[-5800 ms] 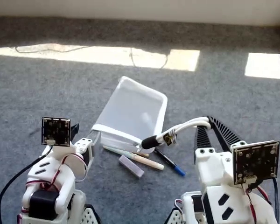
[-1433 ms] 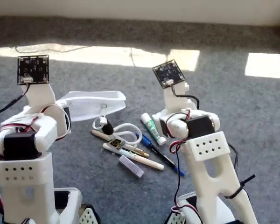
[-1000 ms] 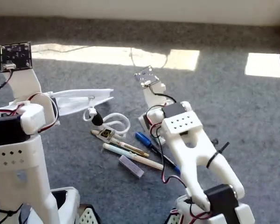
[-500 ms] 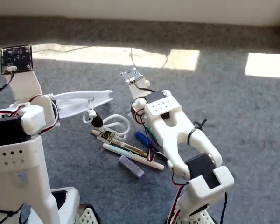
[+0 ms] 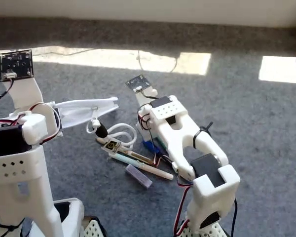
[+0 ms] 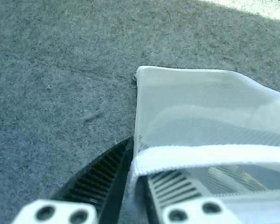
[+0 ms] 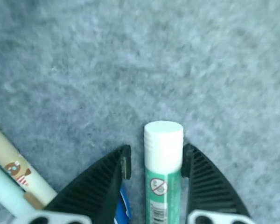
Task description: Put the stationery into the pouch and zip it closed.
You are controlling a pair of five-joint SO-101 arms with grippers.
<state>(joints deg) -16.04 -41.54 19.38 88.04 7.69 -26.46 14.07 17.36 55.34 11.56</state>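
Note:
A white mesh pouch (image 5: pixel 86 107) hangs above the carpet, lifted by one edge. My left gripper (image 6: pixel 136 179) is shut on that edge of the pouch (image 6: pixel 200 116). My right arm leans down over the stationery pile, its gripper (image 5: pixel 150 140) low at the carpet. In the right wrist view a green-and-white glue stick (image 7: pixel 163 163) lies between the fingers of my right gripper (image 7: pixel 156 150), which is open around it. A cream pen (image 5: pixel 145 168), a mint pen (image 5: pixel 133 155), a blue pen (image 5: pixel 149 146) and a lilac eraser (image 5: pixel 138 176) lie beside it.
A white cord loop with a black end (image 5: pixel 111 132) dangles from the pouch onto the pens. Grey carpet (image 5: pixel 246 108) lies open to the right and far side. Sunlit patches (image 5: pixel 281 69) and a thin cable (image 5: pixel 138 59) lie at the back.
My right arm has folded forward and down over the pile, bringing its gripper onto the glue stick. The left arm has lifted the pouch and moved it to the left.

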